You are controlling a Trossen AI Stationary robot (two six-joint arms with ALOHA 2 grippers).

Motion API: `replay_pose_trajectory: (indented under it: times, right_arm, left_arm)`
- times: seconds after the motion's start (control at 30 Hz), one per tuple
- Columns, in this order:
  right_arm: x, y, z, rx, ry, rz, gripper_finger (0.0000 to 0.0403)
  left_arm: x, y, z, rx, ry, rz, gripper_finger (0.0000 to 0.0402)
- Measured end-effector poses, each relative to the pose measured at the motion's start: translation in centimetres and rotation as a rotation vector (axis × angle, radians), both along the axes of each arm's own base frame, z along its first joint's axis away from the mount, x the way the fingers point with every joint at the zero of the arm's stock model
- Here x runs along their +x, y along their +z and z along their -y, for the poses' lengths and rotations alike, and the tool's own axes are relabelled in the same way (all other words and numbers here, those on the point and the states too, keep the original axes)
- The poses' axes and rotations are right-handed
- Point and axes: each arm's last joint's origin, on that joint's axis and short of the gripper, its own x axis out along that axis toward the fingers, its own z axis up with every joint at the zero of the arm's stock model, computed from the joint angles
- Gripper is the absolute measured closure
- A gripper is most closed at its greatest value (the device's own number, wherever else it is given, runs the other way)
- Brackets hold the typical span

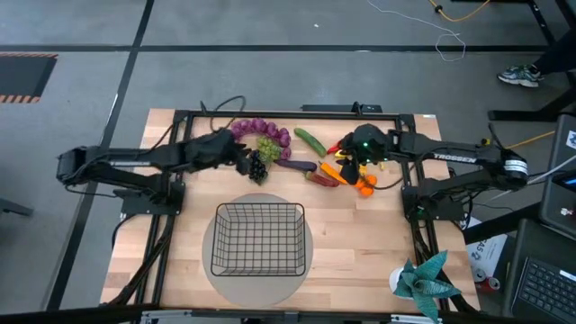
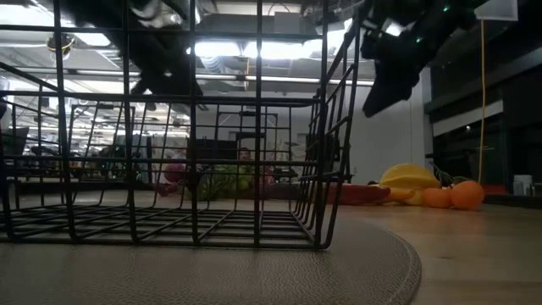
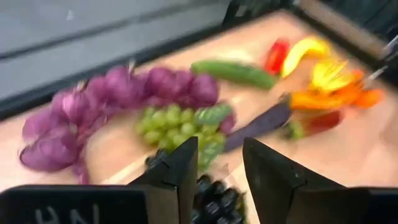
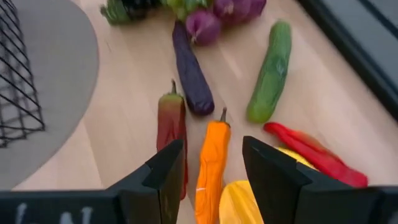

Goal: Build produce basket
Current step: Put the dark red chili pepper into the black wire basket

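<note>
My left gripper [image 3: 214,177] spread over dark grapes [image 1: 256,166], right gripper [image 4: 208,177] spread above orange pepper [image 4: 211,165], basket [image 1: 258,239] at six o'clock

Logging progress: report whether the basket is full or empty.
Empty. The basket shows only bare mesh; all produce lies on the table beyond it.

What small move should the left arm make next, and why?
Probably lower the left tool straight down onto the dark grapes. Its fingers stand open with that bunch showing in the gap between them, and the basket holds no produce yet. The right tool is likewise open, above the orange pepper.
</note>
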Motion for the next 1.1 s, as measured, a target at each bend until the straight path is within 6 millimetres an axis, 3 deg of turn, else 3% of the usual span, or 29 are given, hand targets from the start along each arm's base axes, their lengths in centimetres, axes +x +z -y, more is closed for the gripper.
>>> replay_pose_trajectory:
  times: [0.13, 0.4, 0.67, 1.1]
  right_arm:
    - [1.2, -1.8, 0.4, 0.022, 0.002, -0.068, 0.0238]
    - [3.6, -6.1, 0.8, 0.067, 0.01, -0.218, 0.0238]
    - [5.6, -9.1, -0.3, 0.155, 0.106, -0.232, 0.0238]
    - [7.6, -13.1, -1.7, 0.09, 0.103, -0.313, 0.0238]
  left_arm:
    - [2.2, 0.8, -1.7, -0.051, -0.085, -0.024, 0.028]
    - [5.1, -0.5, -3.6, -0.077, -0.169, -0.123, 0.028]
    - [5.8, -2.8, -4.8, -0.119, -0.137, -0.204, 0.028]
    - [6.0, -3.2, -4.9, -0.162, -0.173, -0.203, 0.028]
